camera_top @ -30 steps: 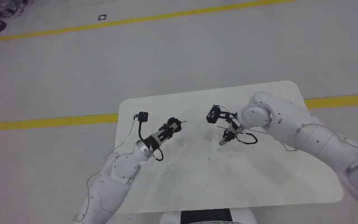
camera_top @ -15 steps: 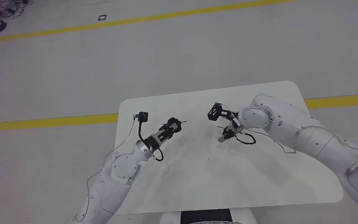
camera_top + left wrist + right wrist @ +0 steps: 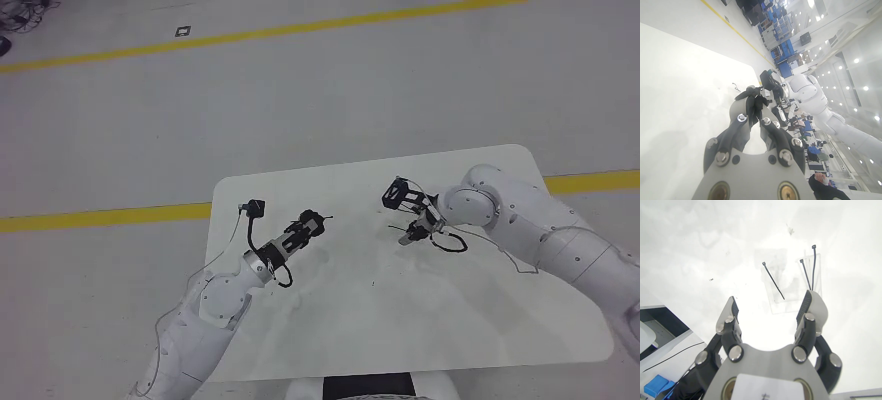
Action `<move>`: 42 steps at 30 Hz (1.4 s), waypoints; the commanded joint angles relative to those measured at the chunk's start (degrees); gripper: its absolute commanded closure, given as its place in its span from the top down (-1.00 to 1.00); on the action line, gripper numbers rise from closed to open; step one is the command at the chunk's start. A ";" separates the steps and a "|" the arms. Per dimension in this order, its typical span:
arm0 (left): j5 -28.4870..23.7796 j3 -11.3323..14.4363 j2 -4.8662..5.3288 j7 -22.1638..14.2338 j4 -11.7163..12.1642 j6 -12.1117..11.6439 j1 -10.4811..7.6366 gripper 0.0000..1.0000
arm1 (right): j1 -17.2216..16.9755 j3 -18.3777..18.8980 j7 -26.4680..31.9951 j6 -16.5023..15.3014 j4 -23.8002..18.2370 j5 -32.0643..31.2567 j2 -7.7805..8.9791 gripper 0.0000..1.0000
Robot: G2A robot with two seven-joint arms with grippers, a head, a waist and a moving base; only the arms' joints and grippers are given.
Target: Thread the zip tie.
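My left gripper [image 3: 311, 223] is over the left half of the white table [image 3: 480, 310], shut on a black zip tie [image 3: 753, 106]. One end of the tie pokes out past the fingertips [image 3: 743, 94]. My right gripper [image 3: 770, 306] stands open above the table's middle right [image 3: 408, 238], holding nothing. Below it lie three loose black zip ties on clear plastic sheets. A single zip tie [image 3: 773, 280] lies on one sheet, and a pair of zip ties [image 3: 807, 273] lies on the other, close to one fingertip [image 3: 806, 302].
The clear plastic sheets [image 3: 780, 306] lie flat on the table. Small dark specks [image 3: 711, 279] dot the surface. The right arm [image 3: 802, 91] stands across from my left gripper. The table edge [image 3: 677, 321] runs close behind the right gripper.
The right gripper has drifted right and slightly toward the table's far side, away from the left gripper. The left arm has stayed still with its zip tie.
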 commanded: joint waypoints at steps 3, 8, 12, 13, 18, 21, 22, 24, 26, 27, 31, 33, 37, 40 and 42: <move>0.00 0.00 0.00 0.00 0.00 0.00 0.00 -1.00 | -0.18 0.02 0.50 -0.02 -0.31 -0.30 0.01 -0.54; 0.00 0.00 0.00 0.00 0.00 0.00 0.00 -1.00 | 0.29 -0.87 1.37 -0.02 0.01 -1.06 -0.30 -0.60; 0.00 0.00 0.00 0.00 0.00 0.00 0.00 -1.00 | 0.89 -1.49 1.07 -0.02 1.23 -0.97 -0.81 -0.66; 0.00 0.00 0.00 0.00 0.00 0.00 0.00 -1.00 | 1.03 -1.59 0.90 -0.02 1.59 -0.93 -0.94 -0.64; 0.00 0.00 0.00 0.00 0.00 0.00 0.00 -1.00 | 1.68 -2.45 0.54 -0.02 3.68 -1.51 -1.85 -0.62; 0.00 0.00 0.00 0.00 0.00 0.00 0.00 -1.00 | 1.92 -2.94 0.47 -0.02 4.70 -1.95 -2.56 -0.60; 0.00 0.00 0.00 0.00 0.00 0.00 0.00 -1.00 | 1.99 -3.07 0.52 -0.02 4.98 -2.06 -2.77 -0.60; 0.00 0.00 0.00 0.00 0.00 0.00 0.00 -1.00 | 2.16 -3.35 0.60 -0.02 5.63 -2.27 -3.26 -0.60; 0.00 0.00 0.00 0.00 0.00 0.00 0.00 -1.00 | 2.31 -3.60 0.80 -0.02 6.12 -2.47 -3.66 -0.58; 0.00 0.00 0.00 0.00 0.00 0.00 0.00 -1.00 | 2.39 -3.71 0.88 -0.02 6.38 -2.58 -3.85 -0.56; 0.00 0.00 0.00 0.00 0.00 0.00 0.00 -1.00 | 2.72 -4.33 1.41 -0.02 7.24 -2.81 -4.70 -0.50; 0.00 0.00 0.00 0.00 0.00 0.00 0.00 -1.00 | 2.90 -4.73 1.70 -0.02 7.36 -2.98 -5.03 -0.48; 0.00 0.00 0.00 0.00 0.00 0.00 0.00 -1.00 | 3.33 -5.58 2.32 -0.02 7.53 -3.12 -5.64 -0.44; 0.00 0.00 0.00 0.00 0.00 0.00 0.00 -1.00 | 3.63 -6.24 2.55 -0.02 7.38 -2.67 -6.02 -0.42; 0.00 0.00 0.00 0.00 0.00 0.00 0.00 -1.00 | 3.84 -6.77 2.65 -0.02 7.39 -2.23 -6.26 -0.40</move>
